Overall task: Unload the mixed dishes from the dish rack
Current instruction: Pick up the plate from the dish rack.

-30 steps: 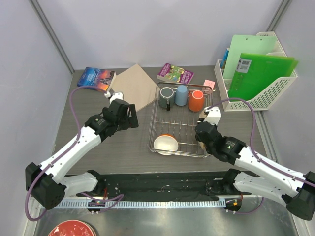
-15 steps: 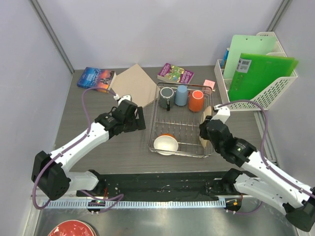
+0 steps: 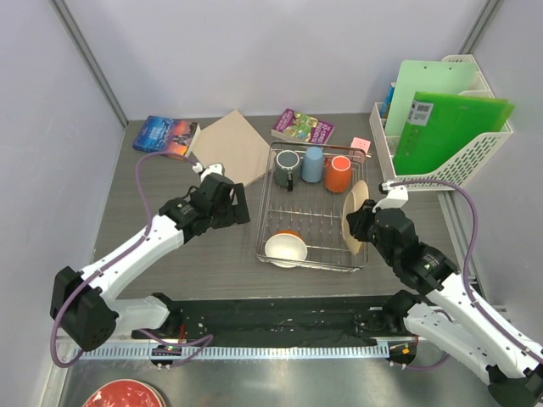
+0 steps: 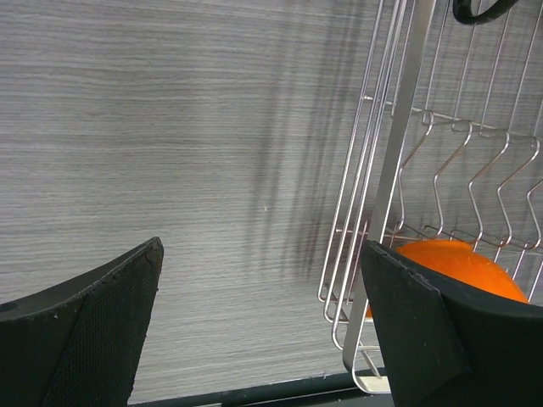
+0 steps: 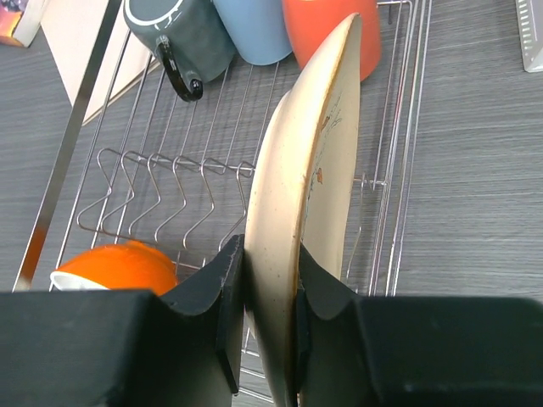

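The chrome wire dish rack stands mid-table. At its back lie a grey handled mug, a light-blue cup and an orange cup. A small bowl, white inside and orange outside, sits at its front left. My right gripper is shut on a cream speckled plate and holds it on edge above the rack's right side. My left gripper is open and empty just left of the rack, low over the table; the bowl's orange side shows behind its right finger.
Two books, a tan board and a pink note lie behind the rack. A white lattice basket with green folders stands at the right. A red plate sits at the bottom left, off the table.
My right gripper has lifted the cream plate up out of the rack's right side. My left gripper moved right towards the rack, then stayed.
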You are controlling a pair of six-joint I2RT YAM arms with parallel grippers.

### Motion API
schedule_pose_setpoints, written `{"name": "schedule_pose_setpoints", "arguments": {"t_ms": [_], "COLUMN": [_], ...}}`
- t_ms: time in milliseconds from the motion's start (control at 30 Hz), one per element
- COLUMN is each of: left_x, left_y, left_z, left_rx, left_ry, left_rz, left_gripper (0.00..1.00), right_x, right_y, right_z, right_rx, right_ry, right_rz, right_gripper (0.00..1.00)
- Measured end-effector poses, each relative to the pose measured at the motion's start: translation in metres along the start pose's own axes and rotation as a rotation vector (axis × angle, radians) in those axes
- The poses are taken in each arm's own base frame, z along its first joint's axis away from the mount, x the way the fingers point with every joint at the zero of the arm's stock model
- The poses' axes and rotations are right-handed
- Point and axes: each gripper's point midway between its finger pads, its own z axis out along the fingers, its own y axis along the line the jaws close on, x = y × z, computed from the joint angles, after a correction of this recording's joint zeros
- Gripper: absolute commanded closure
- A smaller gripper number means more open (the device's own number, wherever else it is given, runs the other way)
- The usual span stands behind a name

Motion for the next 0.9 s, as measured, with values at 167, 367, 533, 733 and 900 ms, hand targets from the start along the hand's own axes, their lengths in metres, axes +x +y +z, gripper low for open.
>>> {"name": "schedule_pose_setpoints", "arguments": {"t_ms": [167,367,533,733,900], "left_x": [-0.008,-0.015,-0.019,-0.029,-0.049], "left_y": [0.002,0.007,0.010,0.013,0.015], "left_z": [-0.008,-0.014,-0.016,-0.022,-0.036], "left_rx": [0.003,-0.016,-0.036,-0.055,-0.086], "left_ry": [-0.039,-0.079,-0.093,-0.128,-0.178], "left_rz": [-0.008,-0.007,-0.003,0.010,0.017], "left_gripper": [0.02,0.02,0.02,0.01,0.00], "right_x": [-0.004,-0.042,-0.078,-0.104,-0.104], "right_y": [0.006,0.031,0.050,0.079,0.108], "right_z": [-0.002,-0.011,-0.018,-0.010,0.008], "right_rx": [-0.022,-0.087,-0.131,-0.193,-0.171], "right_ry": [0.025,-0.011,-0.065,-0.054,-0.017], "right_rz": [-0.027,-0.058,-0.094,-0.183,-0.416], "right_gripper": [0.99,0.99,0.99,0.99,0.99]}}
